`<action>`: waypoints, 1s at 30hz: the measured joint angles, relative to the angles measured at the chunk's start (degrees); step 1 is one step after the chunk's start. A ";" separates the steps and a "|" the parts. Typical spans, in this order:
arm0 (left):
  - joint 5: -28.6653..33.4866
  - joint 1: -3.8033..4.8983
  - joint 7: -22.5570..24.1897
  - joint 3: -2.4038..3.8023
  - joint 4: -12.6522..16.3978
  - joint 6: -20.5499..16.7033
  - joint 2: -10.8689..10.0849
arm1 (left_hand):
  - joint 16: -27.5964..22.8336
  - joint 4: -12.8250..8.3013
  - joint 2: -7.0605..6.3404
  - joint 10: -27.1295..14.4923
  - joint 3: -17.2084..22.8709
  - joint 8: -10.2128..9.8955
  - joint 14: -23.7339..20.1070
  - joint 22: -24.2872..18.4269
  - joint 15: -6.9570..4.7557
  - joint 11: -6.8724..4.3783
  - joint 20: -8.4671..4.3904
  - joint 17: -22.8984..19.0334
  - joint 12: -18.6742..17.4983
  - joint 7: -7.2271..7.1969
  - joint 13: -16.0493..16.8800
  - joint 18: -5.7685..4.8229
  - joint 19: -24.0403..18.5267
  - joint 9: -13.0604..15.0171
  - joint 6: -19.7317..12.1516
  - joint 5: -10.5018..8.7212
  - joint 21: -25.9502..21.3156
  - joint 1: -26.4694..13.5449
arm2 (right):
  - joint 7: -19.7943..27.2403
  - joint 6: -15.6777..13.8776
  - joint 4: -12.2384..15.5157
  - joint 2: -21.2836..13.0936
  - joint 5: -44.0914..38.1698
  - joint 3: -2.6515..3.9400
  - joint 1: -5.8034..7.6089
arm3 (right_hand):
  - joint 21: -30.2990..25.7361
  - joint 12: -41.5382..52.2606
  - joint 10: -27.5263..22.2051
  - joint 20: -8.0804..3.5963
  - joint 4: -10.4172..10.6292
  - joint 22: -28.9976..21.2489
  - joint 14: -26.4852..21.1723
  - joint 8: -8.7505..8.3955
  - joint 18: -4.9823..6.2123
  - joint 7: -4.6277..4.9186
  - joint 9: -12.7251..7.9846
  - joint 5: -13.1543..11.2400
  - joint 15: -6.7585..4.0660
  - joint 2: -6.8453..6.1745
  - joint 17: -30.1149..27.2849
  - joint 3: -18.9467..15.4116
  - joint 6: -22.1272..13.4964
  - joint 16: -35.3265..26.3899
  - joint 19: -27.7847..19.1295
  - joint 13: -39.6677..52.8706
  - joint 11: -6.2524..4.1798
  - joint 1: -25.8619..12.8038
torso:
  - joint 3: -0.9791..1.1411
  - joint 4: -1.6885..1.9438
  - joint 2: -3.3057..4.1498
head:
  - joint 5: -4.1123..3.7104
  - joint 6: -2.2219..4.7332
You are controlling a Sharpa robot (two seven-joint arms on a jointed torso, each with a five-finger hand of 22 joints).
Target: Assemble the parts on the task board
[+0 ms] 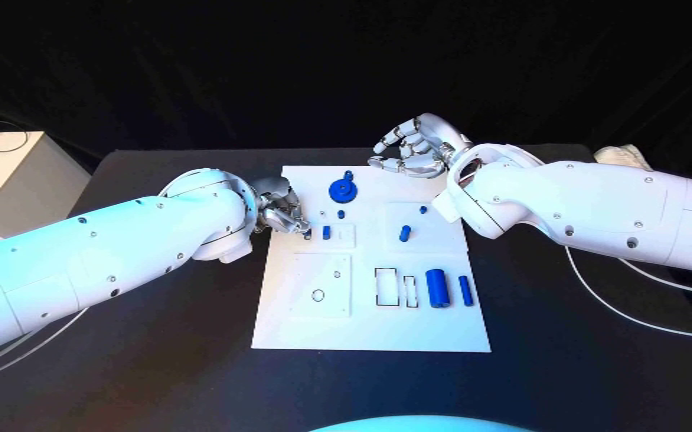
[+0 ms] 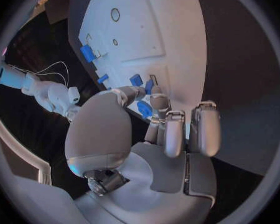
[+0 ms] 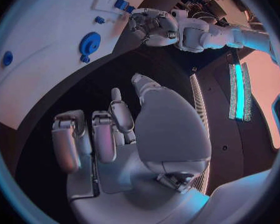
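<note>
The flat white rectangular task board (image 1: pixel 372 337) lies on the black table (image 1: pixel 173 352). At the board's left edge the left hand (image 1: pixel 281 208) reaches over the board with curled fingers; whether it grips a small blue part (image 2: pixel 144 109) there I cannot tell. Over the board's far edge, right of centre, the right hand (image 1: pixel 415 148) hovers, fingers curled on nothing. A round blue disc part (image 1: pixel 343 190) sits near the board's far edge, and a blue cylinder (image 1: pixel 436 289) lies toward its near right.

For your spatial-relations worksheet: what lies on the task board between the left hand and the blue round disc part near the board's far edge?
In the head view, a small blue part on the white task board separates the left hand from the blue round disc part.
</note>
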 measured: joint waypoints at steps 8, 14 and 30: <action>-0.25 -0.01 0.10 0.00 -0.36 0.39 0.23 | 0.00 0.00 0.00 0.00 0.00 -0.01 0.00 0.00 0.00 0.00 0.00 0.00 0.00 0.01 -0.10 0.00 0.00 0.00 -0.01 0.19 0.00 0.00 | 0.00 0.01 -0.02 0.00 0.01 0.00 0.00 | 0.00 0.00 0.00 0.00 0.00 0.05 0.00 0.00 0.00 0.00 0.05 0.00 0.00 0.00 0.00 0.00 0.00 0.00 0.00 0.00 0.00 0.00 | -0.02 -0.04 0.03 | 0.08 -0.20; -0.34 -0.06 0.15 0.00 -0.73 0.75 0.38 | 0.00 0.00 0.00 0.00 0.00 -0.08 0.00 0.00 0.00 0.01 0.00 0.00 0.00 -0.14 -0.10 0.01 0.00 0.00 0.14 0.19 0.00 0.00 | 0.00 0.03 -0.02 0.01 0.01 0.00 0.00 | 0.00 0.00 0.00 0.00 0.00 0.04 0.00 0.00 0.00 0.00 0.04 0.00 0.00 0.00 0.00 0.00 0.00 0.00 0.00 0.00 0.00 0.00 | -0.05 0.01 0.03 | 0.09 -0.27; -0.42 -0.28 0.18 -0.01 -0.88 1.63 0.46 | 0.00 0.00 -0.01 0.00 0.00 -0.11 0.00 -0.01 0.00 0.01 0.00 -0.01 0.00 -0.13 -0.10 0.00 0.00 -0.02 0.13 0.19 0.00 -0.01 | -0.01 0.11 -0.04 0.04 0.01 0.00 0.00 | 0.00 0.00 0.00 0.00 0.00 0.03 0.00 0.00 0.00 0.00 0.04 0.00 0.00 0.00 0.00 0.00 0.00 0.00 0.00 0.00 0.00 0.00 | -0.05 0.01 0.00 | 0.27 -0.46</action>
